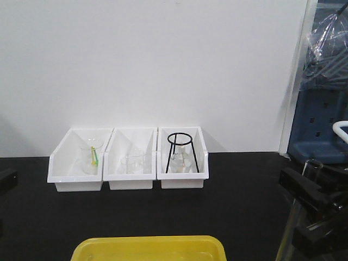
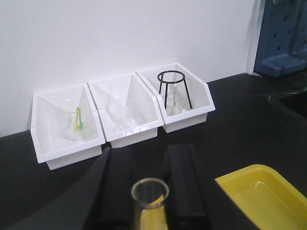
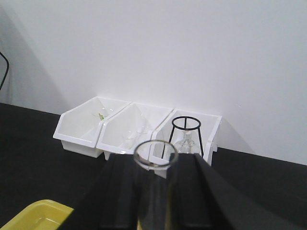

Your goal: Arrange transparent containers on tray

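Left wrist-mounted view: left gripper [image 2: 148, 165] is clamping an upright glass test tube [image 2: 150, 194] near the yellow tray [image 2: 268, 196]; right gripper [image 3: 156, 165] is clamping a second tube [image 3: 154, 191].
Both tubes are seeming light, stiff, slippery and fragile, best pinched gently mid-body. White bins [image 2: 72, 155] at the wall are holding a beaker [image 2: 68, 130] with yellow-green sticks [image 2: 79, 122], clear glassware [image 2: 122, 120], and a black wire tripod [image 2: 172, 86] over a flask [image 2: 175, 106].

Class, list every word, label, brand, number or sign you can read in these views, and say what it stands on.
No text can be read.
White bins, yellow tray, black ring stand: no print shows.
Glass vessels in the bins, left test tube, right test tube: any markings are too faint to tell.
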Motion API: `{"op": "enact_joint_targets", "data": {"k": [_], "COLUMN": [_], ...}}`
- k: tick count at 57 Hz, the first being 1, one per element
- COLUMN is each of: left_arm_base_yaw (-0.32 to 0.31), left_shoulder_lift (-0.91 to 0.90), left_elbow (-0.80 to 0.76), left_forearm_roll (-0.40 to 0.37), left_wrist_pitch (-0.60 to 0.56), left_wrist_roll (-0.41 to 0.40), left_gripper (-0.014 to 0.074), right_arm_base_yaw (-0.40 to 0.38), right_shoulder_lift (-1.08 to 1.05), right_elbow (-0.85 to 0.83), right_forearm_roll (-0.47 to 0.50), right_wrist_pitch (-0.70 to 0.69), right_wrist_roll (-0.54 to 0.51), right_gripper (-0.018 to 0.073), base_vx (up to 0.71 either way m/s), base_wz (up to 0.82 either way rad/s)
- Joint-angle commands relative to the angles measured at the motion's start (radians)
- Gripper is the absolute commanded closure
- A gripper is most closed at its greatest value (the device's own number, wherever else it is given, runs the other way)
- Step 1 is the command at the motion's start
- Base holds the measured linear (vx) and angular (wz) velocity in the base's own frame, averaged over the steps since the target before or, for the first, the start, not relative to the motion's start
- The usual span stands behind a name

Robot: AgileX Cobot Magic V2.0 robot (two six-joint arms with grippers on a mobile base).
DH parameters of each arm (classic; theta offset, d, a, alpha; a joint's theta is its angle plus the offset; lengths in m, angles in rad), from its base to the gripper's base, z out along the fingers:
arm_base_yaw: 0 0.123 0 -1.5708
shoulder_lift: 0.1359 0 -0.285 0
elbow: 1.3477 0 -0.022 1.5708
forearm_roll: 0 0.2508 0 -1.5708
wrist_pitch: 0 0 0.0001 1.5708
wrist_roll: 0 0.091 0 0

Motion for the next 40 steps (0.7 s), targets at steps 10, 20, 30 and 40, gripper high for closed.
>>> {"op": "enact_joint_targets", "data": {"k": [10, 20, 30, 40], "left_arm_base_yaw": [-0.005, -0.005, -0.005, -0.005], "left_shoulder_lift": [-0.005, -0.005, -0.006, -0.006], "left_elbow": [-0.025, -0.025, -0.025, -0.025], "left_forearm_roll": [-0.003, -0.003, -0.003, -0.003], "left_wrist_pitch": [-0.082, -0.082, -0.082, -0.082], "left_wrist_roll": [0.000, 0.000, 0.000, 0.000], "left_gripper": [0.0602, 0.0602, 0.0602, 0.0602], "right_arm_base_yaw": [-0.002, -0.002, -0.002, -0.002], "right_shoulder_lift": [-0.010, -0.010, -0.010, -0.010], "right_elbow": [-0.031, -0.031, -0.031, -0.031], "right_forearm_roll": [0.002, 0.002, 0.002, 0.002], "right_wrist_pitch": [-0.079, -0.079, -0.079, -0.083], "right_wrist_roll": [-0.005, -0.005, -0.005, -0.005], "right_gripper": [0.0571, 0.0571, 0.0571, 0.0571], "base_vx": [0.04, 0.01, 0.00, 0.00], "base_wz": [-0.03, -0.01, 0.00, 0.00]}}
